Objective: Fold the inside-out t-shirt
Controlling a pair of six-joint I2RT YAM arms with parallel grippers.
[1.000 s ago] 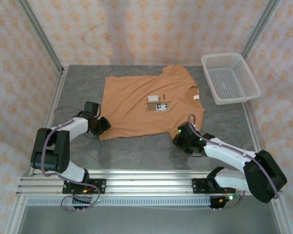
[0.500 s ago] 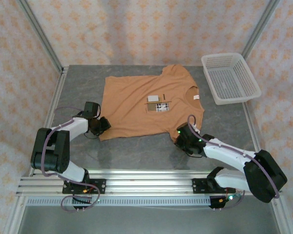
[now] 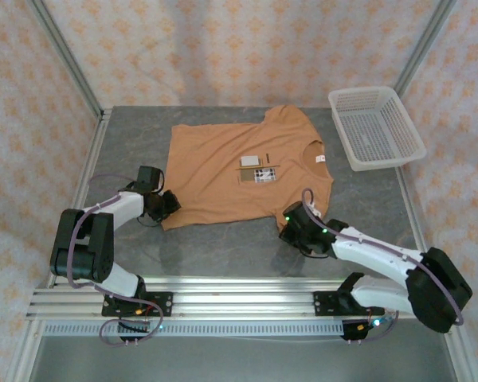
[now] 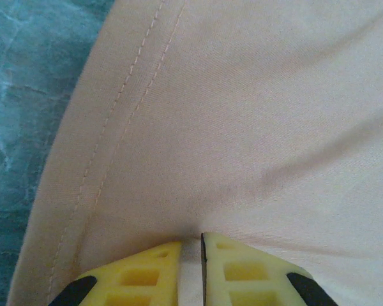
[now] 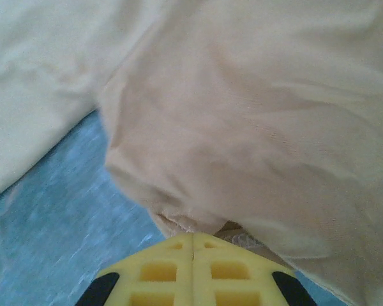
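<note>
**On the grey tabletop: t-shirt pinched at 2 near corners**

Across the middle of the tabletop (image 3: 223, 248) the inside-out t-shirt (image 3: 215, 167) lies spread flat. Its collar points to the right and its hem to the left. A small white neck label (image 3: 319, 160) sits at the collar, and a few small tags (image 3: 256, 169) lie near the middle of the cloth.

At the near left hem corner, the left jaws are nearly closed with only a thin gap. In the left wrist view, the t-shirt (image 4: 242, 127) creases into that gap beside the stitched hem, so they are gripping cloth. Bare tabletop (image 4: 19, 95) shows to the left of the hem.

By the near sleeve on the right, the right jaws are pressed fully together. In the right wrist view, a bunched fold of the t-shirt (image 5: 274, 95) is caught at their tips, raised off the tabletop (image 5: 45, 223).

A white mesh basket (image 3: 376, 127) stands at the far right corner, just apart from the shirt
</note>
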